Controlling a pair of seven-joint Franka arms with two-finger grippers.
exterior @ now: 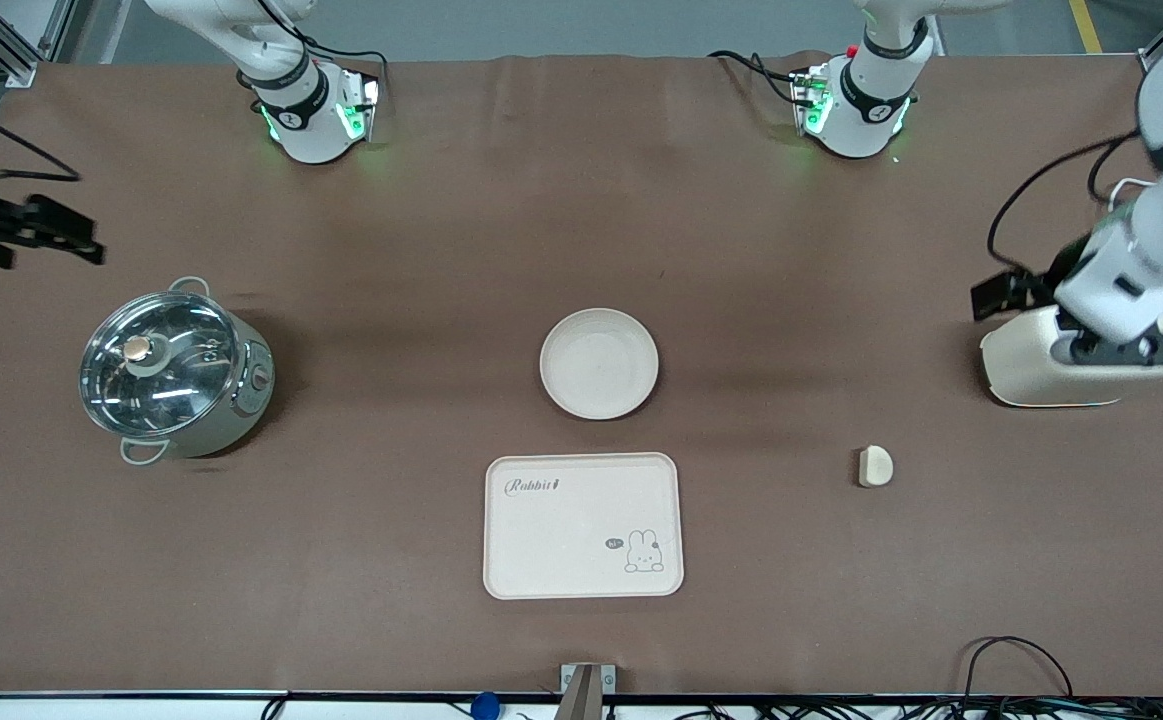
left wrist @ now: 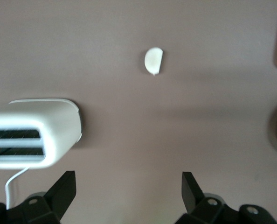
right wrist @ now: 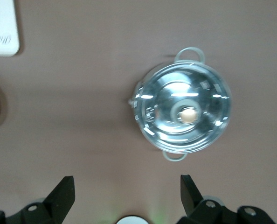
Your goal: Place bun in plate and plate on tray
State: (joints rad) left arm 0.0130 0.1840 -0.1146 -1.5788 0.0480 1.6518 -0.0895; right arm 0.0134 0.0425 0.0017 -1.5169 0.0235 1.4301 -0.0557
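Observation:
The bun [exterior: 875, 466] lies on the brown table toward the left arm's end, nearer the front camera than the toaster; it also shows in the left wrist view [left wrist: 153, 61]. The round cream plate [exterior: 599, 363] sits empty at mid-table. The Rabbit tray [exterior: 583, 525] lies just nearer the front camera than the plate and is empty. My left gripper [exterior: 1146, 350] hangs high above the bare table beside the toaster, open and empty [left wrist: 129, 186]. My right gripper [exterior: 41, 238] hangs at the right arm's end of the table, above the bare table beside the pot, open and empty [right wrist: 128, 189].
A cream toaster [exterior: 1031, 362] with a cord stands at the left arm's end, also in the left wrist view [left wrist: 33, 133]. A steel pot with a glass lid [exterior: 171, 372] stands at the right arm's end, also in the right wrist view [right wrist: 183, 112]. Cables lie along the table's near edge.

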